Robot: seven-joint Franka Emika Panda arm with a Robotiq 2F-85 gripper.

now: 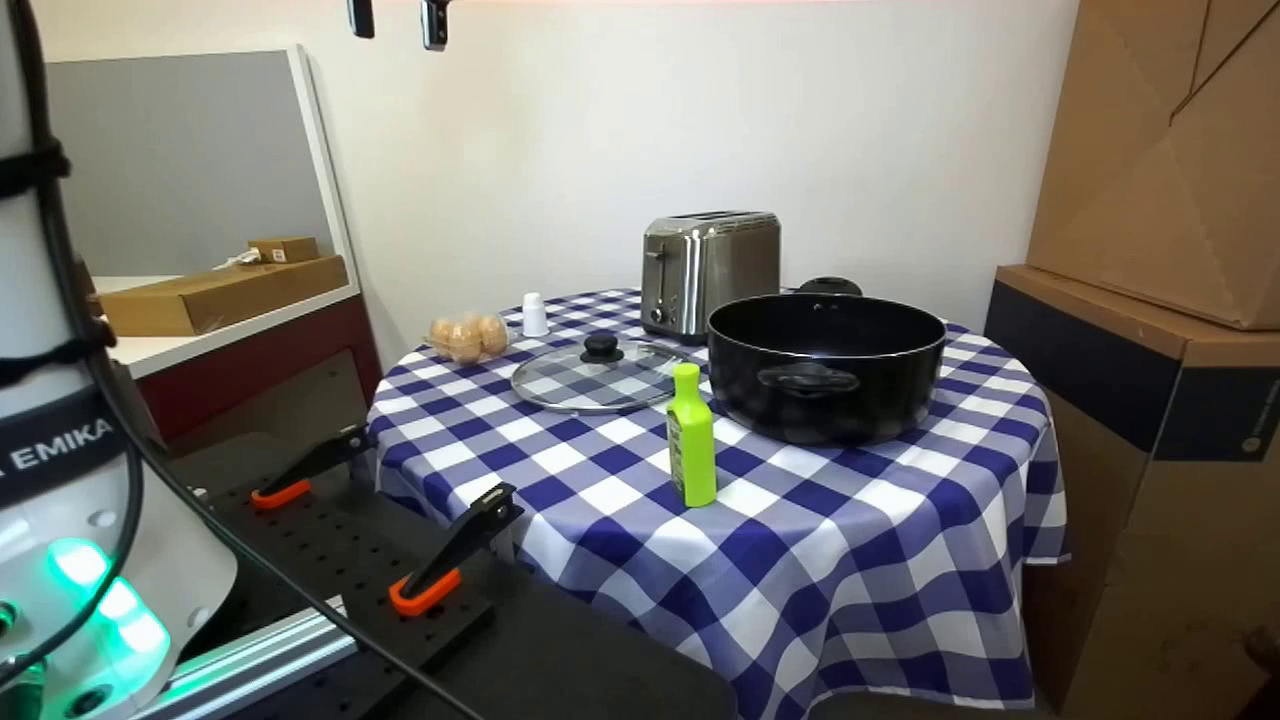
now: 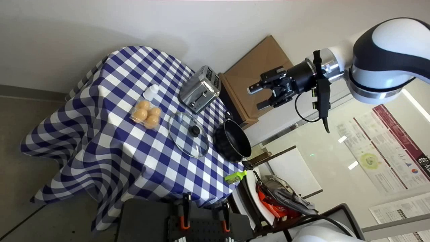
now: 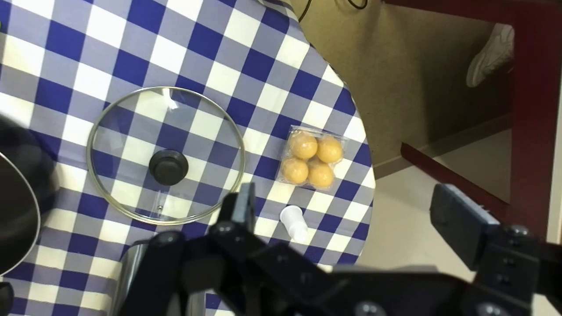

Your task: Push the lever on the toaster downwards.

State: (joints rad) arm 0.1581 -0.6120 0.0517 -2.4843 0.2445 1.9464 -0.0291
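the lever [image 1: 655,254] on the toaster [image 1: 742,262] looks raised, so the whole push remains, the hand [image 2: 255,97] wide and empty.

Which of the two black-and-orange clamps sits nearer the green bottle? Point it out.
In an exterior view, the lower clamp, which looks larger: it sits closer to the green bottle. The upper clamp there lies farther from the bottle.

Bright light glares off the lid [image 3: 168,167] and softly shadows the wall [image 2: 151,30].
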